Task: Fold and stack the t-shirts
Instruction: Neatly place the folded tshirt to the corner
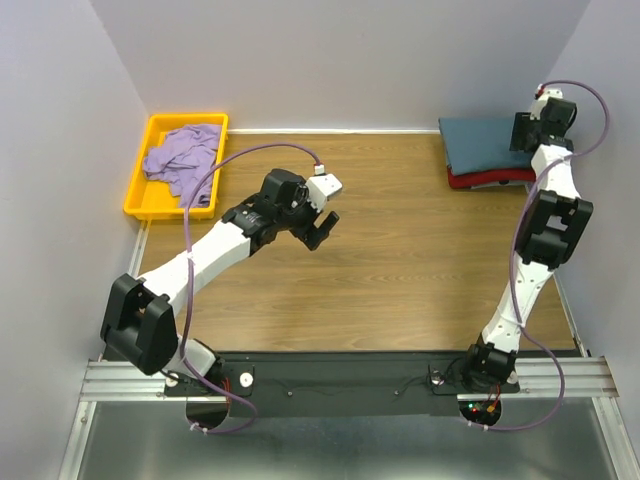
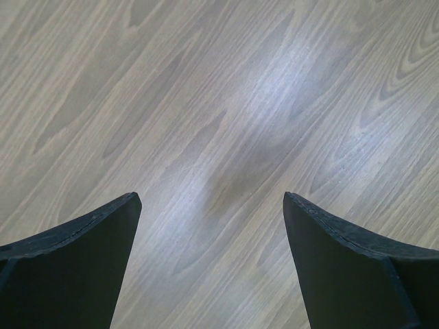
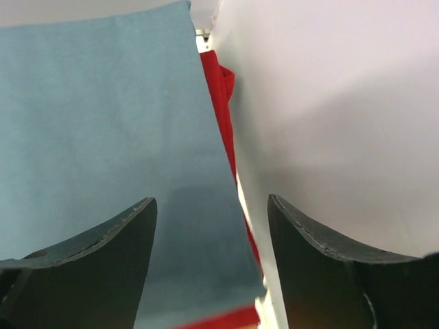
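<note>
Right now the left gripper (image 1: 322,228) hangs over the middle of the wood-grain table (image 1: 400,280). Its two black fingers (image 2: 75,267) are spread wide with nothing between them, and the left wrist view shows only pale planking below the gap.

The right arm reaches to the far right corner, where the right gripper (image 1: 522,135) sits above the stack. Its fingers (image 3: 89,267) also stand apart and clamp nothing; between them lies flat cloth, and whether the tips touch it cannot be told.

That cloth is the slate blue-grey cotton t-shirt (image 1: 480,140), folded into a neat rectangle and lying on top of the dark red cotton t-shirt (image 1: 490,181). The red one is folded too, and shows only as a band along the near edge of the pile in the top view. In the right wrist view it appears as a thin strip beside the white wall (image 3: 329,103) and a sliver at the bottom edge. The pile sits close against that wall.

The pale lavender cotton t-shirt (image 1: 182,155) is well apart from the other two — it lies crumpled and unfolded inside the shallow yellow plastic tray (image 1: 150,212) at the far left corner of the table. It fills most of the tray's far end, with one part trailing toward the near end. Neither gripper is near it.
</note>
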Motion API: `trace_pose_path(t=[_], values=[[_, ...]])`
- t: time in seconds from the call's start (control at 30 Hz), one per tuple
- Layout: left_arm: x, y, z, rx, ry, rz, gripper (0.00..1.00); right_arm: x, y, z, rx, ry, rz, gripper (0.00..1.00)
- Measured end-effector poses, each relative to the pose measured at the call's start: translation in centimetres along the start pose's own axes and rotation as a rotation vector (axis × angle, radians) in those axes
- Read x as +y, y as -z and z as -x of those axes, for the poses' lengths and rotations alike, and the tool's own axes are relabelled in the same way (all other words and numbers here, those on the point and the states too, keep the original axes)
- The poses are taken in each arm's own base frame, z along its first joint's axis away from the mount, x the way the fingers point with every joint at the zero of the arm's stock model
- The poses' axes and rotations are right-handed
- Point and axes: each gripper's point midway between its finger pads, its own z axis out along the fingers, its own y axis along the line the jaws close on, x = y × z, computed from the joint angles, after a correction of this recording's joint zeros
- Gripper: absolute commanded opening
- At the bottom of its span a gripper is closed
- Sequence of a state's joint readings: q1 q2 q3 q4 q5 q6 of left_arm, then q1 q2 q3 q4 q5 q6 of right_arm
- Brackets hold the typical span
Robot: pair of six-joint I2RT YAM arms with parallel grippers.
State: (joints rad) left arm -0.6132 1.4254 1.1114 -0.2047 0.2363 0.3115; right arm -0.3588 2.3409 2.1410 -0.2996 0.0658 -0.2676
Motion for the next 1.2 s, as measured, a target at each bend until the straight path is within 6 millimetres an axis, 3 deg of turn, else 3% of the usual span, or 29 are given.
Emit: trace_pose_path(t=[0.1,0.3,0.33,0.37,0.4,0.6,0.73,0.83,0.97,1.07,1.2], values=[[0.0,0.1,0.3,-0.013,0.006,-0.001,0.97,-0.2,2.0,0.6,-0.011,-0.060,0.012,0.75],[-0.6,-0.1,0.3,-0.026,0.038,-0.029,0.97,-2.1,6.9,4.1,-0.109,-0.209,0.033,0.82],[-0.6,-0.1,0.1,-0.029,0.051,-0.034,0.97,-2.2,7.6,4.3,-0.117,-0.222,0.043,0.85],[-0.7,0.0,0.1,-0.029,0.063,-0.037,0.97,-2.2,8.4,4.7,-0.129,-0.232,0.060,1.00],[-0.6,0.1,0.0,-0.030,0.076,-0.034,0.97,-2.1,9.4,5.1,-0.144,-0.244,0.081,1.00],[1.2,1.6,0.6,-0.062,0.158,-0.029,0.97,1.0,14.5,5.4,-0.159,-0.288,0.285,1.00],[4.3,4.0,1.5,-0.122,0.224,0.007,0.97,4.0,17.2,5.0,-0.117,-0.275,0.435,1.00],[7.3,6.5,1.5,-0.159,0.275,0.088,0.97,6.2,19.4,3.1,-0.052,-0.256,0.524,1.00],[9.9,9.5,0.9,-0.183,0.318,0.173,0.97,9.8,23.1,-1.4,0.072,-0.230,0.620,1.00],[11.2,10.4,-0.6,-0.151,0.340,0.215,0.97,12.8,26.5,-5.2,0.149,-0.186,0.695,1.00],[11.5,10.5,-3.7,-0.072,0.358,0.244,0.97,15.3,30.0,-10.2,0.223,-0.112,0.759,1.00]])
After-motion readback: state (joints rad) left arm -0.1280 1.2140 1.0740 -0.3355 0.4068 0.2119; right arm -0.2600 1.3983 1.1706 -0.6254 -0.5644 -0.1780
